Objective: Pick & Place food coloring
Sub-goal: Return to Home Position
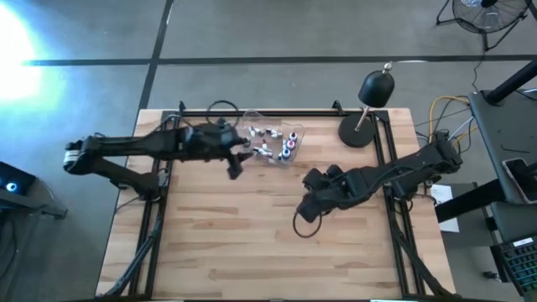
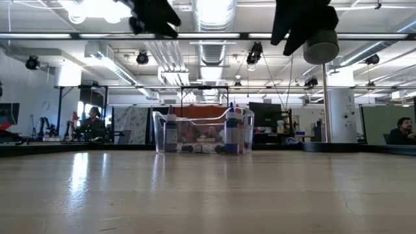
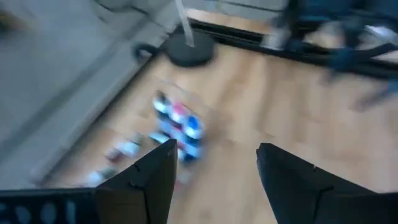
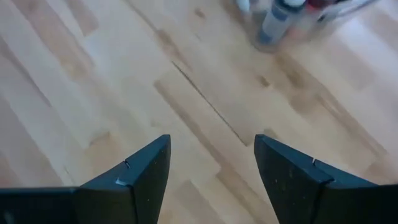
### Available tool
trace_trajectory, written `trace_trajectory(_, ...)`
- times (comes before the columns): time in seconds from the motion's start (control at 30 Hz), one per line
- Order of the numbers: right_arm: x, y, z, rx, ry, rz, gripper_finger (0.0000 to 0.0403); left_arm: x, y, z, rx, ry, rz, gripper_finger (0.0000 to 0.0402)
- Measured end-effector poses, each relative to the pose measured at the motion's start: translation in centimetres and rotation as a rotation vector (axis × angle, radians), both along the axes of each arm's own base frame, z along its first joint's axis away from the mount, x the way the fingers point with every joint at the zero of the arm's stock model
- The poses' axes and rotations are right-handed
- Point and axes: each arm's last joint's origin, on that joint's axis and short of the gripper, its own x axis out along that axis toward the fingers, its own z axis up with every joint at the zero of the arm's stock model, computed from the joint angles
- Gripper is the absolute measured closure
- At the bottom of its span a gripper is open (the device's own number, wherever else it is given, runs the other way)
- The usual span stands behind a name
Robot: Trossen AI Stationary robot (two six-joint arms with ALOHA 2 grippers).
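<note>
My left fingers [image 3: 140, 183] and right fingers [image 4: 134, 180] stood open, empty. Left, near the tub [image 2: 157, 133], could tip the food coloring [image 1: 289, 149].

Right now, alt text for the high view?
A clear plastic tub at the back of a pale wooden table holds small pale-capped food coloring bottles. The left gripper hangs beside the tub's left side; the right gripper hangs over bare wood mid-table. A black desk lamp stands back right.
</note>
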Motion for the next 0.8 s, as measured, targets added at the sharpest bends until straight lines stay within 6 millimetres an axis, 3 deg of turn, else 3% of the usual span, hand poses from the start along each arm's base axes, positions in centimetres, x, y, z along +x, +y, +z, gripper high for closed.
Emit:
trace_trajectory(0.1,-0.5,-1.0,0.8,-0.016,-0.016,0.020,0.0179,-2.0,-0.4,-0.6,-0.125,-0.012,-0.047,0.0205)
trace_trajectory(0.2,-2.2,-2.0,1.1,-0.053,-0.036,0.005,0.0179,-4.2,-0.8,-2.3,-0.212,-0.010,-0.029,0.0205)
trace_trajectory(0.57,-12.6,-5.5,-1.4,0.032,-0.146,-0.213,0.0179,-11.5,-2.5,-5.3,-0.447,-0.158,-0.003,0.0204)
trace_trajectory(0.67,-14.5,-6.0,-1.0,0.104,-0.222,-0.281,0.0179,-12.8,-2.7,-6.1,-0.547,-0.190,0.020,0.0204)
trace_trajectory(0.8,-15.7,-6.2,-0.7,0.165,-0.349,-0.300,0.0179,-13.4,-3.3,-6.0,-0.502,-0.330,-0.178,0.0204)
